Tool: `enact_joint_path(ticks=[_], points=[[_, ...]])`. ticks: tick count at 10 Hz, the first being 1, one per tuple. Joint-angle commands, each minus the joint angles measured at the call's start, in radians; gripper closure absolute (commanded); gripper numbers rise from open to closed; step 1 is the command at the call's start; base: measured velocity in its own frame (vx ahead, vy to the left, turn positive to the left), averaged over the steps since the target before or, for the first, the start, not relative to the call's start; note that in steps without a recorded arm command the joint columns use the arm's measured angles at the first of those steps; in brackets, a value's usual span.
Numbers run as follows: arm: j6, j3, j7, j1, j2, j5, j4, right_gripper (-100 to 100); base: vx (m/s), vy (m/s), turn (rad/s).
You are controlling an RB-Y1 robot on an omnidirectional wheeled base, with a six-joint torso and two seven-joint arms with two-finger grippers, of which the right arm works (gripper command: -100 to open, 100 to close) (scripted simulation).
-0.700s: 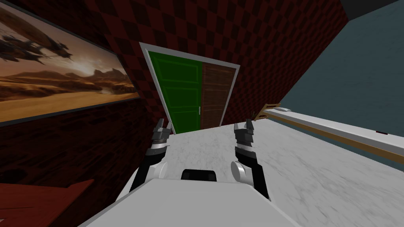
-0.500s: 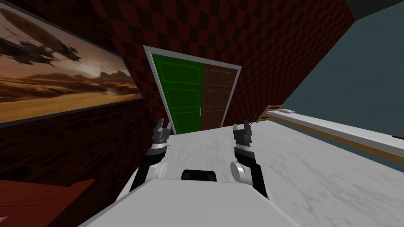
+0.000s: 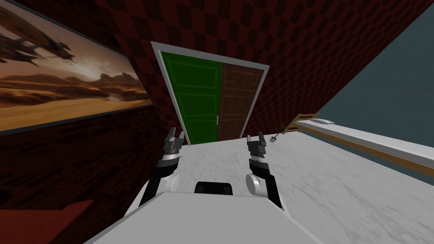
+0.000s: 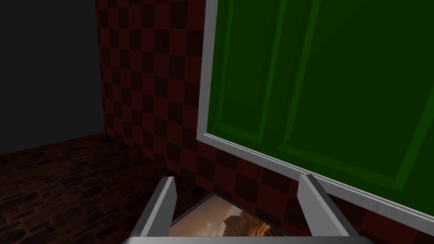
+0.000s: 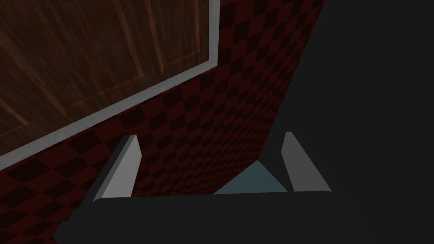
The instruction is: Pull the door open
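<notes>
A doorway with a grey frame (image 3: pixel 163 84) sits in the red checkered wall ahead. Its left half is a green panelled door (image 3: pixel 195 101); its right half is a brown wooden panel (image 3: pixel 236 101). A thin pale handle (image 3: pixel 217 120) stands at the green door's right edge. My left gripper (image 3: pixel 174 136) is held out short of the frame's left foot, open; the left wrist view shows the green door (image 4: pixel 322 84) above and beyond its fingers (image 4: pixel 163 205). My right gripper (image 3: pixel 256 139) is open too, facing the brown panel (image 5: pixel 84 55) and the wall beside it. Both are empty.
A large desert picture (image 3: pixel 63 84) hangs on the left wall. Red-brown furniture (image 3: pixel 42 220) juts in at my lower left. A long white ledge (image 3: pixel 373 142) with a wooden piece (image 3: pixel 303 120) at its end runs along the right. The marble floor (image 3: pixel 339 190) reaches to the door.
I have moved a little nearer the doorway, which now looks larger. The right gripper has shifted slightly left and down. Both grippers stay open.
</notes>
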Motion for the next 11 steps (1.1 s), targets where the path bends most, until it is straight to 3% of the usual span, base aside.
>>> enact_joint_path(ticks=[1,11], points=[[-0.014,0.009,-0.029,-0.002,-0.010,-0.016,0.026,-100,0.096,-0.012,0.075],[-0.085,0.051,-0.213,-0.032,-0.075,-0.129,0.200,-100,0.096,-0.006,0.087]])
